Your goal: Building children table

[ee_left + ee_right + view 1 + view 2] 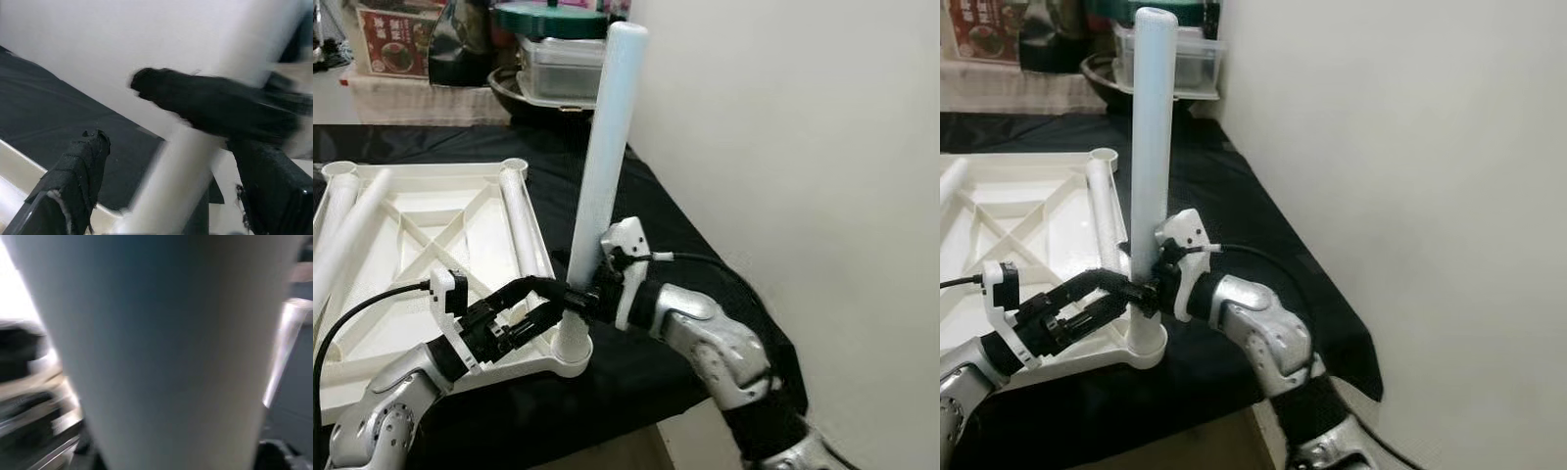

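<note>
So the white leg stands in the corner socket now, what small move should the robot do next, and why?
Probably press the tall white plastic tube leg straight down. It stands upright in the corner socket of the upturned white plastic tabletop, the right hand grips it low, and the left hand is at its base; full seating cannot be confirmed.

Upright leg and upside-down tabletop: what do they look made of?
The upright leg looks like pale moulded plastic, smooth with a faint sheen. The tabletop looks like cream moulded plastic, matte: its underside shows ribs and round corner sockets. Neither can be confirmed from looks.
</note>
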### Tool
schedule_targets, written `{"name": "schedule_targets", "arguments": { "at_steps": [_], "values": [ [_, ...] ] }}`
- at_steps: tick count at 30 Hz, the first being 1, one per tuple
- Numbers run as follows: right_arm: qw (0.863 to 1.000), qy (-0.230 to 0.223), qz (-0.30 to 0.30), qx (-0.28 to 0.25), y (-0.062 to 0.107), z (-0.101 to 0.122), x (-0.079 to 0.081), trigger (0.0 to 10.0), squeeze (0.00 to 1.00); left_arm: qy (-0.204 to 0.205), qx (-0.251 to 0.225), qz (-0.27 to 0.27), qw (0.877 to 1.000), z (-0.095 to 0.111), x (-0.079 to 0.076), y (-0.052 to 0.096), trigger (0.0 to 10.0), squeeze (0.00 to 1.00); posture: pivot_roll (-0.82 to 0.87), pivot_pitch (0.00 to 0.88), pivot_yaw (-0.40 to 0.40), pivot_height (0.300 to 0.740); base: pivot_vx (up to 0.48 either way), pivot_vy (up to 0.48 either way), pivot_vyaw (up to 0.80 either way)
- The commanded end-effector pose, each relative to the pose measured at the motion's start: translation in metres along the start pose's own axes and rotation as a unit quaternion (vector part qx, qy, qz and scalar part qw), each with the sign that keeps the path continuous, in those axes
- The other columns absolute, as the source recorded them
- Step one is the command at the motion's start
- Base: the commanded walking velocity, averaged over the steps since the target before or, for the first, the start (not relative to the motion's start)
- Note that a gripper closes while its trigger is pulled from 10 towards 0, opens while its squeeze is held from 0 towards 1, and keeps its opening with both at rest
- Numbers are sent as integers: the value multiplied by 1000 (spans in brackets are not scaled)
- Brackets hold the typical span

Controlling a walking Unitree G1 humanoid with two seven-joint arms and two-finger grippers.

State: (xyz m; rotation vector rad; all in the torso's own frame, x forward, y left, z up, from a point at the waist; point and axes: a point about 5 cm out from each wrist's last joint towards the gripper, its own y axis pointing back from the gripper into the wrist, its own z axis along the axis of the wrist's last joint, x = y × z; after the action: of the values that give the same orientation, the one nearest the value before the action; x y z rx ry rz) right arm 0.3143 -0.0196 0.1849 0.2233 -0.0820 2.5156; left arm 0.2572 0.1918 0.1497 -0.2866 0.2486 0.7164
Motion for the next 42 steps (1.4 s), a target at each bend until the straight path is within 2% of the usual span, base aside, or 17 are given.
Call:
{"name": "schedule_targets", "arguments": {
  "at_steps": [1,2,4,8,11,12,13,14,21,22,26,34,35,39,40,41,42],
  "values": [
    [982,-36,-183,41,8,-13,-43,0,0,5,5,-4,1000,-2,-1,1,10000,0,143,0,-178,740,0,0,0],
    [958,-61,-277,53,15,-19,-62,0,0,6,5,-5,1000,-2,-1,1,10000,0,143,0,-178,740,0,0,0],
    [958,-61,-277,53,15,-19,-62,0,0,6,5,-5,1000,-2,-1,1,10000,0,143,0,-178,740,0,0,0],
    [903,-87,-413,81,39,-29,-82,0,0,6,5,-6,1000,-1,-2,1,10000,0,146,0,-177,740,0,0,0],
    [903,-86,-411,86,38,-30,-77,1294,0,6,5,-5,1000,-1,-2,0,10000,0,145,0,-174,740,0,0,0],
    [916,-82,-384,83,32,-29,-69,10000,0,5,6,-5,1000,-1,-1,0,10000,0,145,0,-172,740,0,0,0],
    [924,-79,-365,81,27,-28,-63,10000,0,5,6,-5,1000,-1,-1,0,10000,0,145,0,-172,740,0,0,0],
    [939,-87,-329,58,20,-23,-55,10000,1000,5,7,-5,1000,-1,-1,0,10000,0,144,0,-170,740,0,0,0],
    [970,-83,-227,0,4,3,-38,10000,1000,5,7,-5,1000,-1,-1,-1,10000,0,144,0,-170,740,0,0,0],
    [982,-76,-172,-13,3,12,-30,10000,0,5,7,-5,1000,-1,-1,-1,10000,0,144,0,-170,740,0,0,0],
    [998,-25,22,-44,9,37,6,10000,0,5,5,-5,1000,-1,0,-1,10000,0,137,0,-173,740,0,0,0],
    [993,10,113,-11,14,24,22,9373,0,4,4,-3,1000,-1,0,-1,10000,0,137,0,-173,740,0,0,0],
    [999,-11,32,11,7,11,5,0,0,4,3,-2,1000,0,0,-1,10000,0,146,0,-180,740,0,0,0],
    [980,-47,-190,44,4,-6,-37,0,0,5,-1,-2,1000,0,-1,0,10000,0,143,0,-178,740,0,0,0],
    [946,-76,-311,52,14,-15,-59,0,0,6,-1,-2,1000,0,-1,0,10000,0,141,0,-175,740,0,0,0],
    [946,-76,-311,52,14,-15,-59,0,0,6,-1,-2,1000,0,-1,0,10000,0,141,0,-175,740,0,0,0],
    [908,-94,-406,52,28,-22,-75,0,0,6,0,-3,1000,0,-1,0,10000,0,144,0,-175,740,0,0,0]
  ]
}}
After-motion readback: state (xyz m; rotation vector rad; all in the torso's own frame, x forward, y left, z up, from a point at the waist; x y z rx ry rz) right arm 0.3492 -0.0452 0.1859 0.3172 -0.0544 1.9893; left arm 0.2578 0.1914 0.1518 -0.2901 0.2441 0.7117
